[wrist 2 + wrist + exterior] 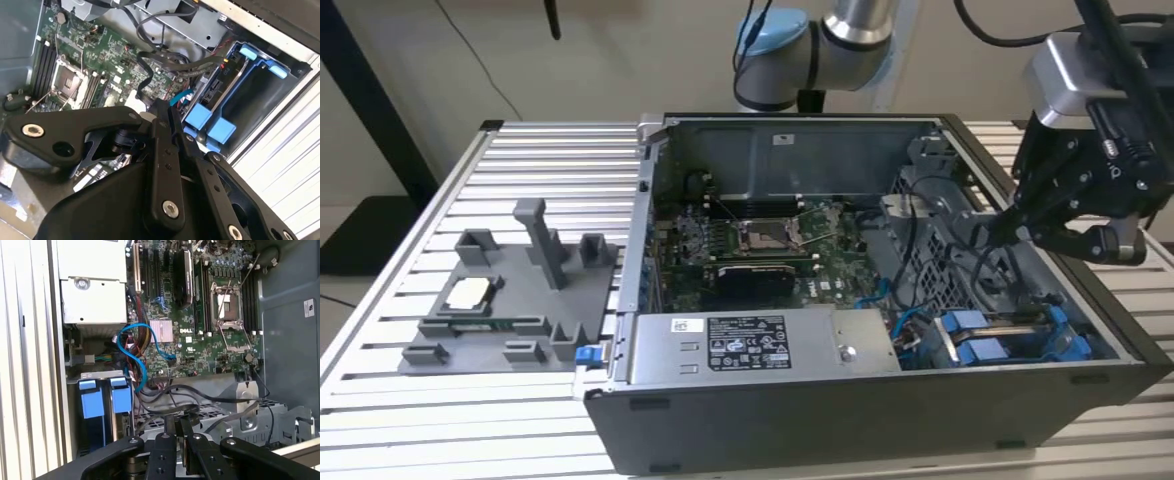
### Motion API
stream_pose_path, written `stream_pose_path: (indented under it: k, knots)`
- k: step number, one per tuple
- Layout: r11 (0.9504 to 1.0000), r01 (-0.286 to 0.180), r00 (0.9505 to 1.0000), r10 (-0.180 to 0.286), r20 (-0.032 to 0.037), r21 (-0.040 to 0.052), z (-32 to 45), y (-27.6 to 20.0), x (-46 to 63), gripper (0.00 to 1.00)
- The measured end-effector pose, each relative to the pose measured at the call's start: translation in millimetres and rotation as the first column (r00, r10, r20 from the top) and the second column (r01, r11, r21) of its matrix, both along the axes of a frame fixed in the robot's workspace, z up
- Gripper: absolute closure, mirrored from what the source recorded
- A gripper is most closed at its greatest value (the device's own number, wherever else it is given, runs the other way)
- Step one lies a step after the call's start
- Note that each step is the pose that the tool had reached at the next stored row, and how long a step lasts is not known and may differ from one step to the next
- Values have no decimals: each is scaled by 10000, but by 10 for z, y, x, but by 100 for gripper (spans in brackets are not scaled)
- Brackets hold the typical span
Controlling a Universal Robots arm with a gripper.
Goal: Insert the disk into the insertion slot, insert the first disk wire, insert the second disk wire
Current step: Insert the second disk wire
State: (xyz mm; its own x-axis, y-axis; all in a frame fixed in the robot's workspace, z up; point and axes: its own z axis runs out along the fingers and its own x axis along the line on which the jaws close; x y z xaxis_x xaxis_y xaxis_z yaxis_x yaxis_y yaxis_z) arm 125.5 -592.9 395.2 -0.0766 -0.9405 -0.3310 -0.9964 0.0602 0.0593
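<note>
Slatted table (pixel 520 160); gripper (pixel 182 427) seemingly pinches 1 wire (pixel 175 407) near insertion slot (pixel 1007 340) (stickered box (pixel 747 345) beside).

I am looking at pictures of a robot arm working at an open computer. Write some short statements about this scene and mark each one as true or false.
1. The computer case stands open on a slatted table. True.
2. The gripper hangs over the bare table, outside the case. False: it is above the inside of the case, over grey cables.
3. The power-supply box carries a sticker. True.
4. A cooler covers the CPU socket. False: the socket lies uncovered.
5. A blue cable loops inside the case. True.
</note>
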Motion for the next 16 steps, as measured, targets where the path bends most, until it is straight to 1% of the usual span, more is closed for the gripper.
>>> stream_pose_path:
  k: [9,16]
  knots:
    - [10000,0,10000,0,0,-1,-158,-9,0,84]
    - [10000,1,10000,-1,0,-12,-262,-68,0,84]
